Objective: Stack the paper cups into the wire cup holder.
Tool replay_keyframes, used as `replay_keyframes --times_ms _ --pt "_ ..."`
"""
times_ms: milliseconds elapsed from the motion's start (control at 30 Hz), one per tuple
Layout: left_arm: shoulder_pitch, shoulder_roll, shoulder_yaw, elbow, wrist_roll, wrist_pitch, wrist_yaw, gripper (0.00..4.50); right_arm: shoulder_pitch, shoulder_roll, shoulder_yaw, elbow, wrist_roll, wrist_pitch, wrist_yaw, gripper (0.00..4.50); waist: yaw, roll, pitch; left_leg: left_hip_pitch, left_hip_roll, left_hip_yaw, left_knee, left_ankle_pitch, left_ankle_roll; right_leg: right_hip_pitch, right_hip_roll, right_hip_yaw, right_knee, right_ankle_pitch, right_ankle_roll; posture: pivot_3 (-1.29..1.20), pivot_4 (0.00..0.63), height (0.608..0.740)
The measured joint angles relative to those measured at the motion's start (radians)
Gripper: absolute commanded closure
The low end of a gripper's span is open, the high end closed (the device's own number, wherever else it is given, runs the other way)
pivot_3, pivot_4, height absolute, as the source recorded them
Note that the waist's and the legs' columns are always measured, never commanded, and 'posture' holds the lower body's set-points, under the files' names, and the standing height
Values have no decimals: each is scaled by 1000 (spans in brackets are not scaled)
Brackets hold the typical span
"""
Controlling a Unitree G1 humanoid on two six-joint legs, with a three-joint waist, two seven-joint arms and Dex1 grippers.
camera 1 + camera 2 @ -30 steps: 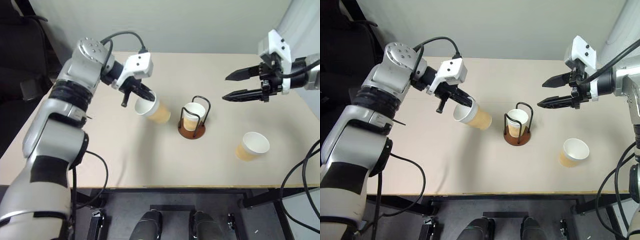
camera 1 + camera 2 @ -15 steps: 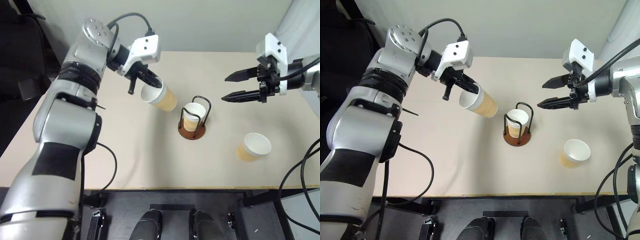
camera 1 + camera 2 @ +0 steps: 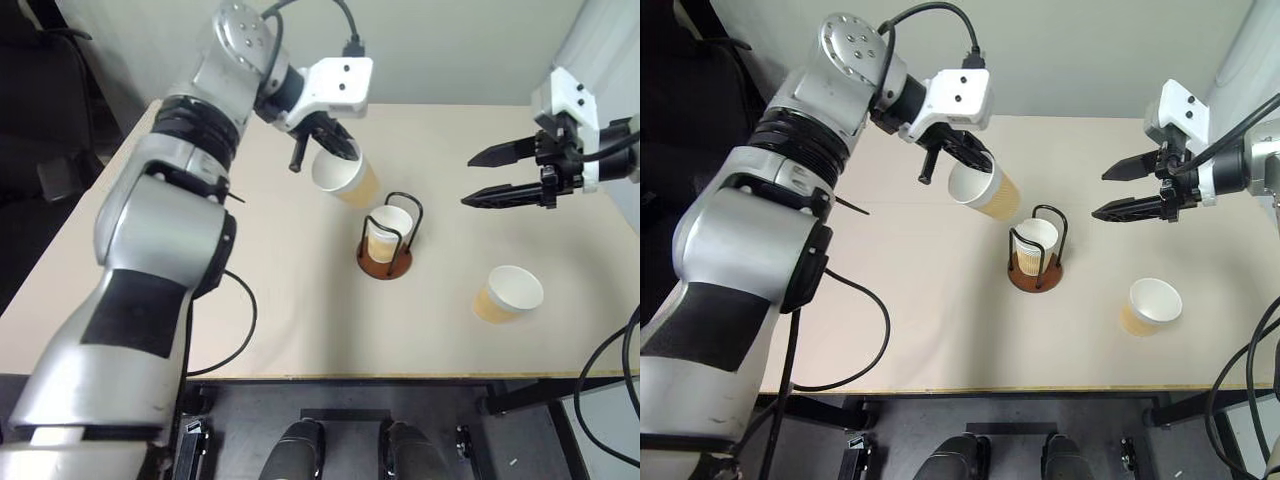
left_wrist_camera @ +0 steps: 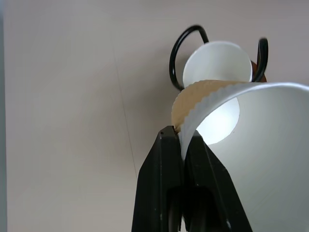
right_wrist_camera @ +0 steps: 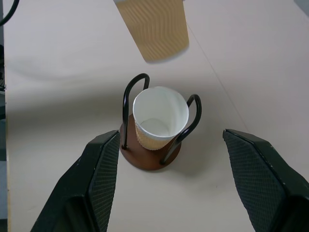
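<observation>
Carried cup [image 3: 345, 174]: pinched at the rim wall by the left claw [image 3: 334, 142], tilted, up beside the wire cup holder [image 3: 385, 250]
Nested cup [image 5: 159, 118]: seated in the holder
Right claw [image 3: 505, 175]: spread wide, empty; third cup [image 3: 505, 293] below it on the tabletop [image 3: 260, 300]
Handling: judged light, thin, easily crushed; best held at the rim
Hidden: carried cup's base, from the left wrist

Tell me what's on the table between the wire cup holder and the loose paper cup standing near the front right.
Nothing: in the left eye view, the tabletop between the wire cup holder and the loose paper cup is bare.
</observation>
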Motion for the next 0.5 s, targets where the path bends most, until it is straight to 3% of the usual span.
replay_keyframes --times_ms 500 --pt "1 -93 6 14 67 -24 108 4489 44 -27 -37 -49 17 32 -4 1074 2 0 0 0 -1 2 8 -2 3 3 1 0 1 1 3 0 150 740"
